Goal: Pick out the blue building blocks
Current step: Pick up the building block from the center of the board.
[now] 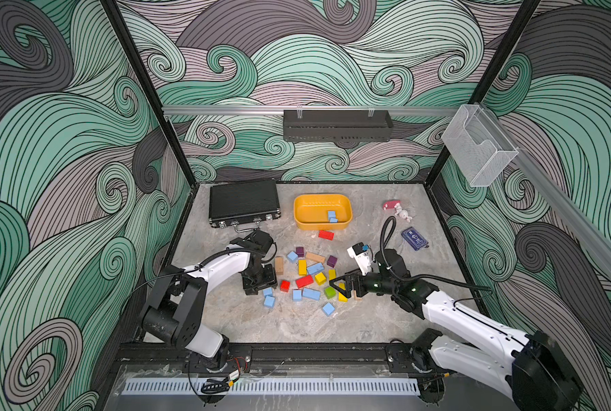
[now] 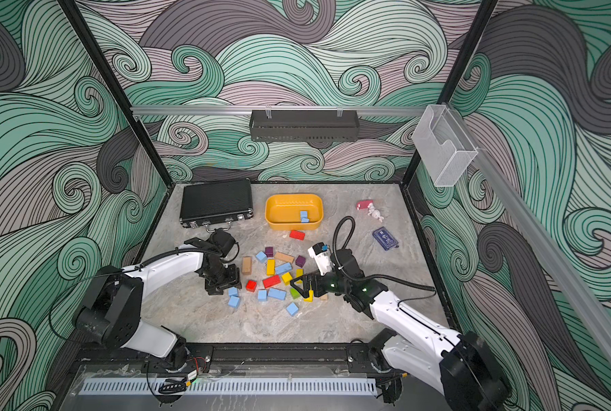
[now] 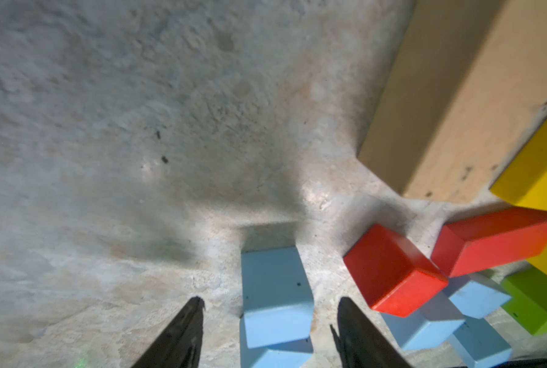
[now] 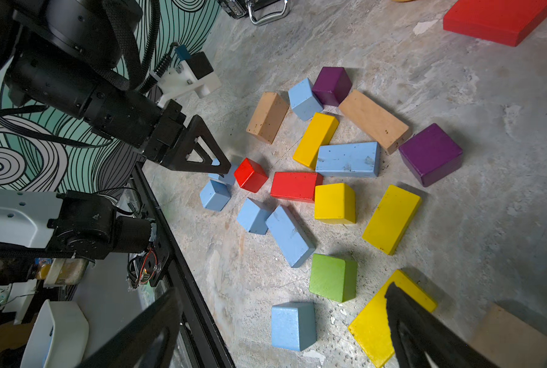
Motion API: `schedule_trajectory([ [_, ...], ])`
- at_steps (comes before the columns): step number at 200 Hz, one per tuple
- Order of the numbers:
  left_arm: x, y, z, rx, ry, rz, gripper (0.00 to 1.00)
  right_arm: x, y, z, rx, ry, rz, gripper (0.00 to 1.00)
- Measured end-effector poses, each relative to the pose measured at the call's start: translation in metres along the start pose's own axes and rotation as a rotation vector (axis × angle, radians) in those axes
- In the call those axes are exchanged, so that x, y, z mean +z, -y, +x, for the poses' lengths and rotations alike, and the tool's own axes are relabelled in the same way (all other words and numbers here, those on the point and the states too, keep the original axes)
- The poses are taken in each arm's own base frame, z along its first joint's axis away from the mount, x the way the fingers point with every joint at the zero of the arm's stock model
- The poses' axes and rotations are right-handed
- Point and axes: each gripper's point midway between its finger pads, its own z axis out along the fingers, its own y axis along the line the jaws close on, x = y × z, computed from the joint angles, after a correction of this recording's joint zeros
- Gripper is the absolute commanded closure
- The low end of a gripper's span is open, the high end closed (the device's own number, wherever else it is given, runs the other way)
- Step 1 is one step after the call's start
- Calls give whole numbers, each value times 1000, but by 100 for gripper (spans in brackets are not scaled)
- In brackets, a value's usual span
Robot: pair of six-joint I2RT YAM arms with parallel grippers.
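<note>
Several blue building blocks lie among the mixed pile in both top views, such as a bar [image 1: 311, 294] and a cube [image 1: 328, 309]. Two more rest in the yellow tray [image 1: 305, 217]. My left gripper [image 3: 271, 301] points down over a blue cube [image 3: 277, 296] at the pile's left edge [image 1: 267, 291]. Its fingers [image 3: 186, 328] straddle the cube with a gap on each side, so it is open. A second blue cube [image 1: 269, 301] sits just in front. My right gripper [image 4: 283, 290] hangs wide open and empty near another blue cube [image 4: 292, 325], beside the green block [image 4: 332, 277].
Red [image 1: 304, 281], yellow [image 1: 302, 267], purple [image 1: 331, 261] and tan [image 1: 279, 265] blocks crowd the blue ones. A black case [image 1: 243, 203] sits back left, a dark blue card packet [image 1: 415, 239] and small toys [image 1: 396, 210] back right. A lone red block [image 1: 326, 235] lies before the tray.
</note>
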Motion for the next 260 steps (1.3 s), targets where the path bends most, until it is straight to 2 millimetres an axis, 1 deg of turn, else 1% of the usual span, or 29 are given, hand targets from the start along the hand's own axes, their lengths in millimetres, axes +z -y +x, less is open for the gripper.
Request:
schedule_trajectory([
  [40,3,0,-1,5,-3,-7,40,0,-2,-6,-20,6,-2,0],
  [72,8,0,-3,7,-11,-18,43,1,-2,-6,-25,5,1,0],
  [114,12,-1,-4,10,-23,-27,49,0,-3,-11,-36,14,5,1],
  [130,12,0,-5,13,-23,-27,50,0,-2,-11,-40,17,11,0],
  [150,13,1,-5,18,-23,-27,54,1,-1,-11,-44,17,18,0],
  [187,14,1,-5,24,-26,-29,57,1,0,-10,-47,14,22,1],
  [202,14,2,-5,28,-25,-30,61,1,0,-10,-48,14,25,1],
  [260,13,3,-7,34,-20,-30,70,0,3,-9,-46,13,41,0],
])
